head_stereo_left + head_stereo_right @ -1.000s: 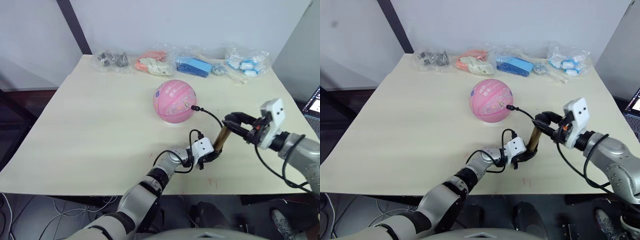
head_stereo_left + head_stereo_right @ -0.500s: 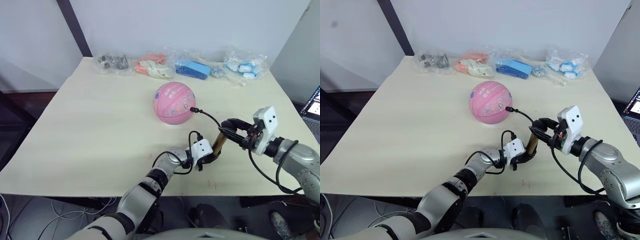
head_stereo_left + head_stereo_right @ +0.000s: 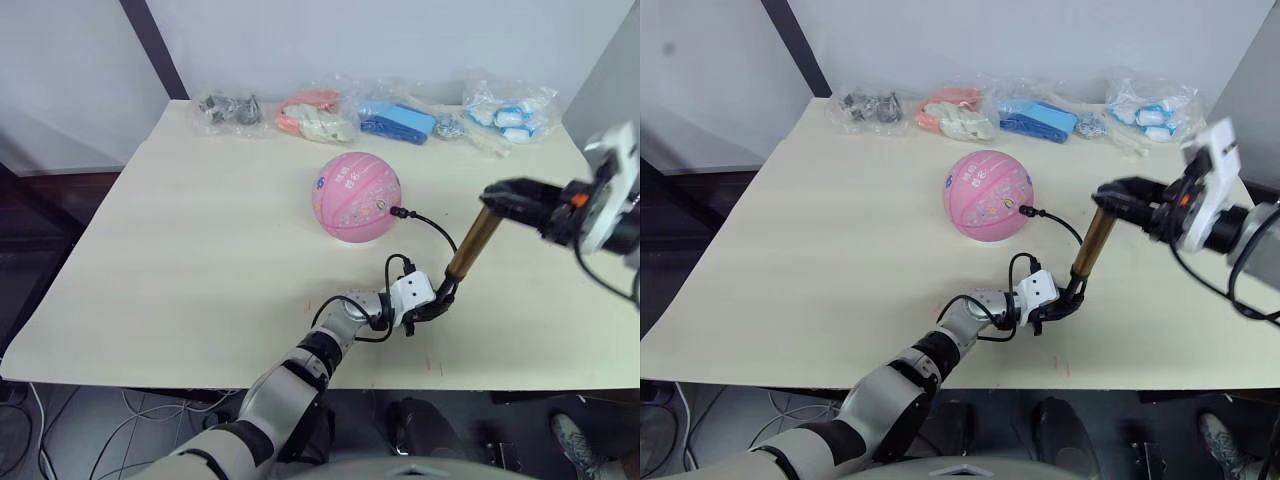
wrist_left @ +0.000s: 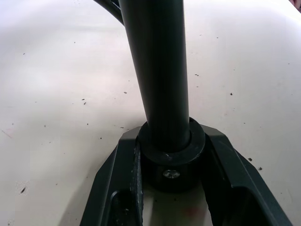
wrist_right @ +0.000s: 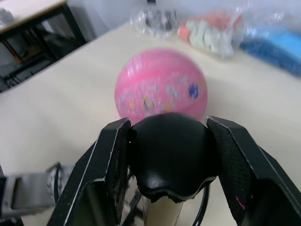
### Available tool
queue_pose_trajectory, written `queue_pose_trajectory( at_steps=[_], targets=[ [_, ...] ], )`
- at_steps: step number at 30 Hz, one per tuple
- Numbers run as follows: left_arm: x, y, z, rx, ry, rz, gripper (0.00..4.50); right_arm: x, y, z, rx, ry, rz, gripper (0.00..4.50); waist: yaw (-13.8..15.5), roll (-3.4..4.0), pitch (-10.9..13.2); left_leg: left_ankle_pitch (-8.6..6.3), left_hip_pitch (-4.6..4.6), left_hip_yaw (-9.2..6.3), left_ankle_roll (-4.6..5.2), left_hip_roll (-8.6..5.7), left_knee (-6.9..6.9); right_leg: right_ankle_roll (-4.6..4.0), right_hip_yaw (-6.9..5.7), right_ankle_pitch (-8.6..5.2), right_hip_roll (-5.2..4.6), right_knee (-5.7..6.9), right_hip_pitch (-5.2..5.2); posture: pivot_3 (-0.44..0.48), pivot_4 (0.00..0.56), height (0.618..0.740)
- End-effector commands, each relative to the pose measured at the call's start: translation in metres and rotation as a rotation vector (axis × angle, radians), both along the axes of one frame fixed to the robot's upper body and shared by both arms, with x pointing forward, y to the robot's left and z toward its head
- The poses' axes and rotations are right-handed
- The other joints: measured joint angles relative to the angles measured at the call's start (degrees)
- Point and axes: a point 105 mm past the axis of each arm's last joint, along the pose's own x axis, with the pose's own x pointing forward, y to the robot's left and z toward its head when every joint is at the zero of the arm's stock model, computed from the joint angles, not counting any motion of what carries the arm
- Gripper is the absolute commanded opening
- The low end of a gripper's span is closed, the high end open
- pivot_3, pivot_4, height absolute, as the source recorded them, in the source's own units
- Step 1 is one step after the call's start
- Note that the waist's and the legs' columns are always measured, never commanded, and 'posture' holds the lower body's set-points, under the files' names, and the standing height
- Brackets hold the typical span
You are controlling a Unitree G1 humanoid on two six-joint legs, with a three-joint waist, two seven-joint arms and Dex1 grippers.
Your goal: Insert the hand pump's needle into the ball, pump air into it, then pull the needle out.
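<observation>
Pale tabletop (image 3: 200, 240) under a white wall carries, left to right, four plastic bags (image 3: 318, 113) along the far edge, one ball (image 3: 356, 196) at centre with the needle (image 3: 396, 212) seated in its valve, and one hand pump (image 3: 466, 247) standing tilted just right of it. My left gripper (image 3: 437, 304) is clamped on the pump's black base cap and my right gripper (image 3: 512, 193) is closed around the T-handle. To pump well, I judge that I hold the base pinned to the table and drive the handle straight along the barrel, leaving slack in the one hose (image 3: 436, 228).
</observation>
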Motion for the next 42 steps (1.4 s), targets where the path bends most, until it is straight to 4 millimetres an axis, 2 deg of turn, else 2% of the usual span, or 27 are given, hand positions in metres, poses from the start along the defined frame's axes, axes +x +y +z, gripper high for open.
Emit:
queue_pose_trajectory(
  at_steps=[1,6,10,12,16,17,18,19,21,24,26,27,29,31,34,42],
  targets=[
    [-0.019,0.036,-0.056,0.185,0.148,0.034,1.14,-0.008,-0.020,0.055,0.031,-0.186,-0.091,2.06,0.0,-0.10,0.1,0.00,0.01,-0.03,0.00,0.00,0.00,0.01,-0.02,-0.01,0.01,0.00,0.01,0.000,0.150,0.740],
    [-0.020,0.037,-0.056,0.186,0.148,0.033,1.14,-0.013,-0.020,0.075,0.030,-0.234,-0.092,2.06,0.0,-0.05,0.2,0.00,-0.08,0.03,0.00,0.01,0.03,0.01,0.04,0.02,-0.01,0.00,-0.04,0.000,0.150,0.740],
    [-0.020,0.037,-0.056,0.185,0.149,0.032,1.14,-0.012,-0.015,0.060,-0.006,-0.191,-0.084,2.06,0.0,-0.04,0.2,0.00,-0.12,0.06,0.00,0.00,0.03,-0.16,0.08,0.13,-0.01,0.00,-0.07,0.000,0.150,0.740],
    [-0.020,0.036,-0.056,0.183,0.150,0.032,1.14,-0.008,-0.011,0.036,-0.018,-0.131,-0.080,2.06,0.1,-0.09,0.2,0.00,-0.12,0.05,0.00,0.00,0.03,-0.16,0.07,0.13,-0.01,0.00,-0.06,0.000,0.150,0.740],
    [-0.020,0.036,-0.056,0.182,0.150,0.035,1.14,-0.004,0.000,-0.026,-0.040,0.005,-0.074,2.06,0.0,-0.42,-0.1,0.00,-0.01,-0.08,0.00,0.05,0.03,0.04,-0.01,0.01,0.08,0.00,0.06,0.000,0.150,0.740],
    [-0.020,0.036,-0.056,0.182,0.150,0.036,1.14,-0.004,0.002,-0.035,-0.033,0.022,-0.076,2.06,-0.1,-0.39,-0.1,0.00,0.02,-0.05,0.00,0.06,0.03,0.04,0.01,0.00,0.08,0.01,0.08,0.000,0.150,0.740],
    [-0.020,0.037,-0.056,0.183,0.150,0.037,1.14,-0.004,0.003,-0.050,-0.037,0.055,-0.076,2.06,-0.1,-0.38,-0.1,0.00,0.04,-0.01,0.00,0.05,0.03,0.04,0.04,0.00,0.08,0.01,0.09,0.000,0.150,0.740],
    [-0.019,0.038,-0.056,0.183,0.150,0.039,1.14,-0.005,0.007,-0.074,-0.054,0.112,-0.073,2.06,-0.2,-0.45,-0.2,0.00,0.05,0.06,0.00,0.05,0.03,0.05,0.08,0.00,0.07,0.02,0.12,0.000,0.150,0.740],
    [-0.019,0.039,-0.056,0.185,0.149,0.042,1.14,-0.008,0.014,-0.104,-0.057,0.176,-0.063,2.06,-0.3,-0.87,-0.6,0.00,0.10,0.02,0.00,0.13,0.01,0.05,0.06,-0.02,0.15,0.03,0.21,0.000,0.150,0.740],
    [-0.017,0.042,-0.056,0.186,0.147,0.047,1.14,-0.015,0.036,-0.157,-0.096,0.289,-0.020,2.06,-0.7,-1.05,-1.1,-0.01,0.16,0.07,-0.01,0.36,0.01,0.04,0.05,-0.01,0.36,0.02,0.28,0.000,0.150,0.740],
    [-0.017,0.042,-0.056,0.186,0.147,0.051,1.14,-0.020,0.047,-0.183,-0.102,0.343,0.002,2.06,-1.1,-1.22,-1.4,-0.01,0.38,-0.01,-0.01,0.53,-0.05,0.02,0.01,-0.03,0.56,0.02,0.45,0.000,0.150,0.740],
    [-0.017,0.042,-0.056,0.186,0.147,0.052,1.14,-0.021,0.050,-0.189,-0.098,0.351,0.005,2.06,-1.2,-1.21,-1.4,-0.01,0.62,-0.01,-0.02,0.58,-0.14,0.01,0.02,-0.04,0.61,0.02,0.58,0.000,0.150,0.740],
    [-0.017,0.042,-0.056,0.183,0.147,0.055,1.14,-0.028,0.054,-0.221,-0.114,0.425,0.004,2.06,-1.4,-1.12,-1.4,-0.03,1.00,-0.03,-0.03,0.64,-0.23,-0.16,0.00,-0.14,0.65,0.01,1.01,0.000,0.150,0.740],
    [-0.016,0.043,-0.055,0.180,0.146,0.056,1.14,-0.036,0.056,-0.248,-0.132,0.492,0.004,2.06,-1.5,-1.41,-1.9,-0.04,1.17,-0.10,-0.04,0.72,-0.40,-0.34,-0.05,-0.25,0.70,0.01,1.12,0.000,0.150,0.740],
    [-0.016,0.043,-0.054,0.178,0.146,0.057,1.14,-0.040,0.056,-0.258,-0.128,0.511,0.001,2.06,-1.5,-1.46,-2.1,-0.13,1.39,-0.21,-0.21,0.90,-0.46,-0.47,-0.12,-0.33,0.90,0.01,1.26,0.000,0.150,0.740],
    [-0.013,0.046,-0.052,0.167,0.142,0.066,1.14,-0.028,0.048,-0.235,-0.102,0.438,-0.021,2.06,-1.5,-1.44,-2.2,-0.35,2.16,-0.41,-0.59,0.95,-1.01,-1.05,-0.15,-0.70,0.65,-0.02,1.80,0.000,0.150,0.740]
  ],
)
